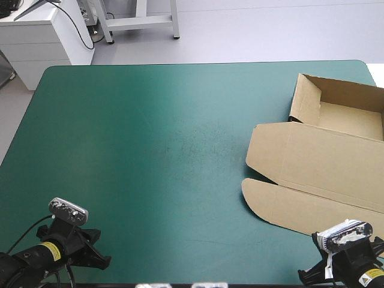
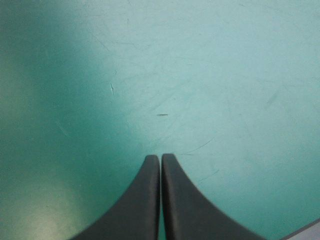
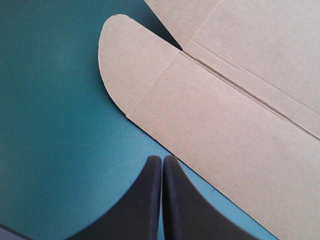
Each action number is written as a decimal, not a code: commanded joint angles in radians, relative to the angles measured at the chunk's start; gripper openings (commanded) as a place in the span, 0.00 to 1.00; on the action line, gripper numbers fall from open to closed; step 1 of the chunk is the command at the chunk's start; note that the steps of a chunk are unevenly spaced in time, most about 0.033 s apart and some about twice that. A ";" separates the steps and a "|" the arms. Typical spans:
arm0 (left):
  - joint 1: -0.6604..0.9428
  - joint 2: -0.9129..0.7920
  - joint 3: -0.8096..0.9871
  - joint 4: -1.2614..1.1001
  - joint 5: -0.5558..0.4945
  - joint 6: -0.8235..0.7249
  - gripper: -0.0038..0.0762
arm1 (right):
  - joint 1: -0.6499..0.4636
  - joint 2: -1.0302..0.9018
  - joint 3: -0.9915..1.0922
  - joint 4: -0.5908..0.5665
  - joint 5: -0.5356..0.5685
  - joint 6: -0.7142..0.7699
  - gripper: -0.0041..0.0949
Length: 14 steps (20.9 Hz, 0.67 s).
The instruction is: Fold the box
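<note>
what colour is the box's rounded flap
Plain brown, unprinted. The rounded flap of the box shows best in the right wrist view.

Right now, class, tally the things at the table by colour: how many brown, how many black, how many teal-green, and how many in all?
Brown: 1, the box
Black: 2, the left gripper and the right gripper
Teal-green: 1, the cover
Total: 4
</note>
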 commanded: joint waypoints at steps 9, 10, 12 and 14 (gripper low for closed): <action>-0.001 0.005 -0.026 -0.018 -0.039 0.000 0.04 | 0.000 0.013 -0.019 0.010 -0.034 -0.014 0.02; -0.001 0.005 -0.026 -0.020 -0.039 0.000 0.04 | 0.000 0.013 -0.016 0.010 -0.026 -0.014 0.02; -0.001 0.005 -0.026 -0.021 -0.039 0.000 0.04 | 0.000 0.013 0.017 0.010 -0.019 -0.012 0.02; -0.001 0.005 -0.026 -0.021 -0.039 0.000 0.04 | 0.000 0.013 0.030 0.014 -0.028 -0.014 0.02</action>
